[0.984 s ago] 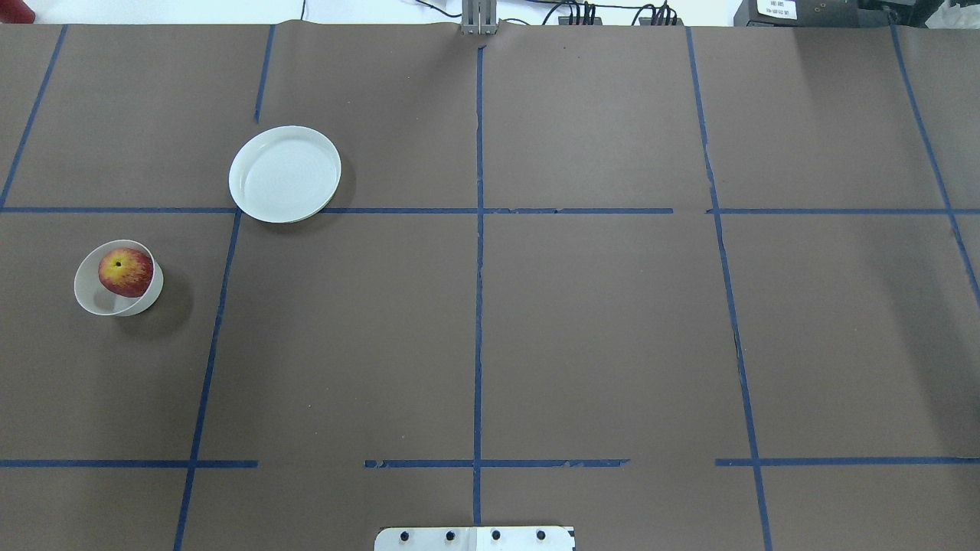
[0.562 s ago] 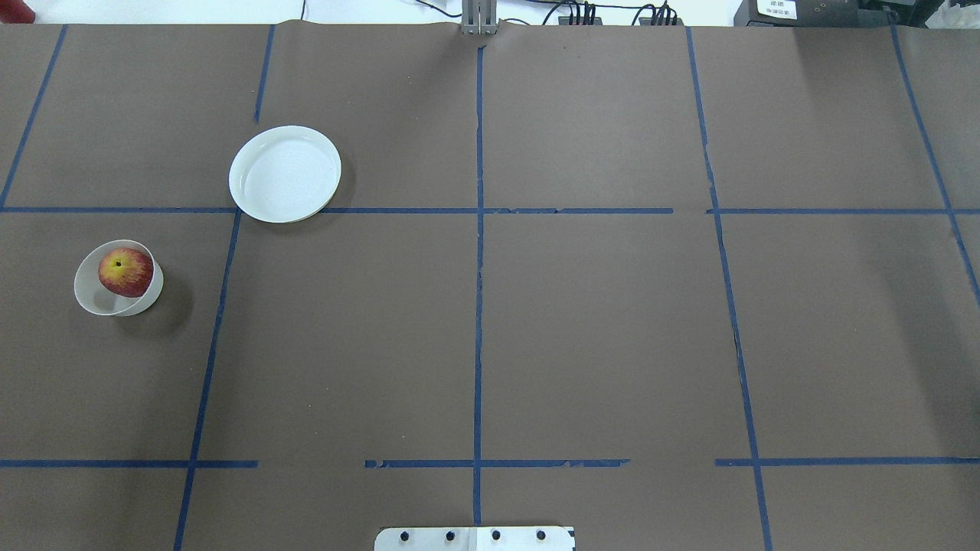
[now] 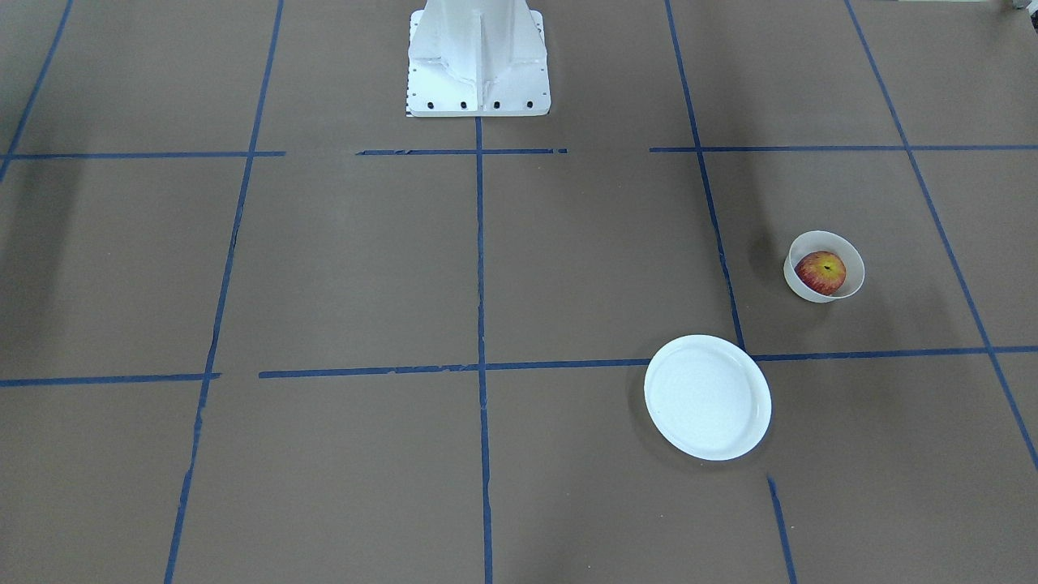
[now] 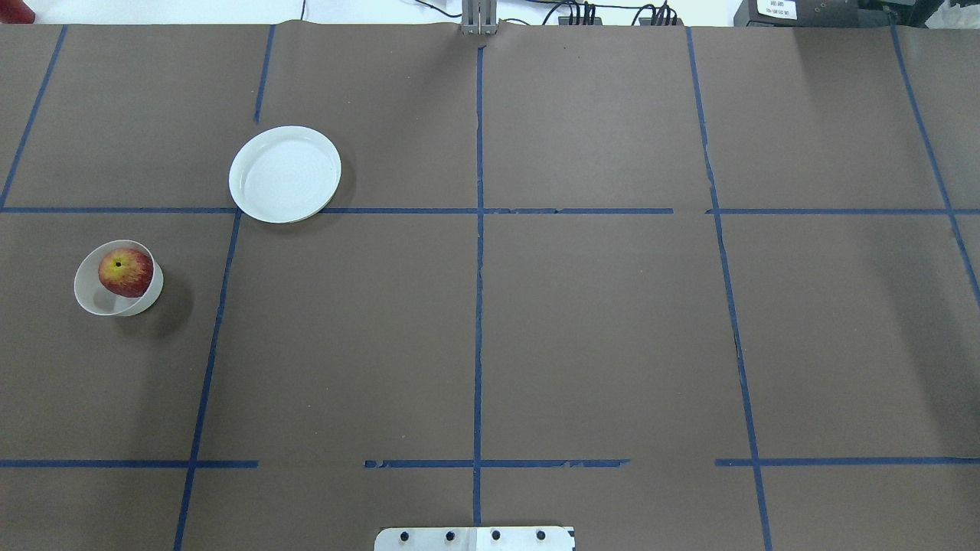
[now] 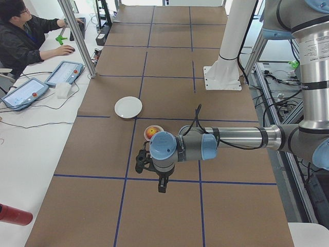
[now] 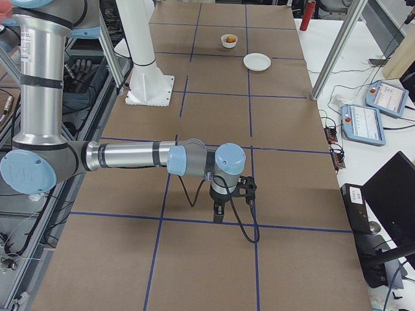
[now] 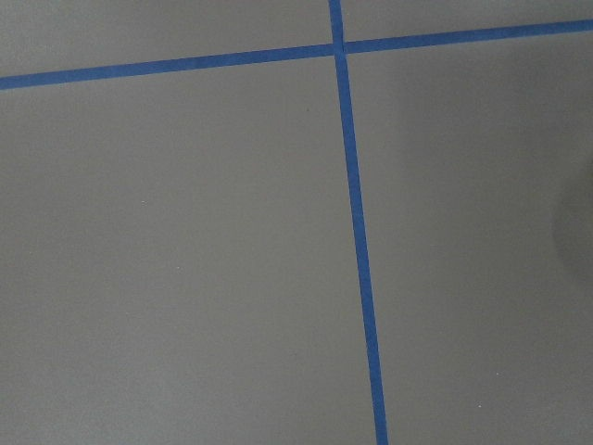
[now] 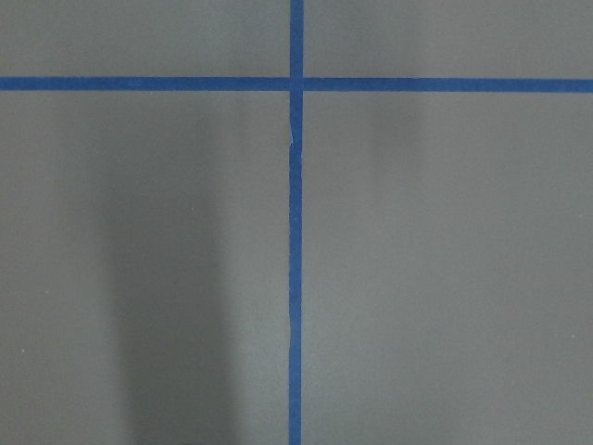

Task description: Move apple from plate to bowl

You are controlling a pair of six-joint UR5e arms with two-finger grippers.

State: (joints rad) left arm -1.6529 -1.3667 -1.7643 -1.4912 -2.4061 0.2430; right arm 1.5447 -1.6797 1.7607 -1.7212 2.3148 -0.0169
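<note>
Red apple (image 4: pixel 125 272): inside off-white bowl (image 4: pixel 92 297), left side of worktop (image 4: pixel 597 321).
White plate (image 4: pixel 285 174): farther, right of bowl.
My left fingers (image 5: pixel 161 184): released or clenched, cannot tell.
My right fingers (image 6: pixel 218 211): cannot tell either.

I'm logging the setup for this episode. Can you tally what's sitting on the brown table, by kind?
plate: 1
bowl: 1
apple: 1, lying in the bowl
Total: 3
</note>
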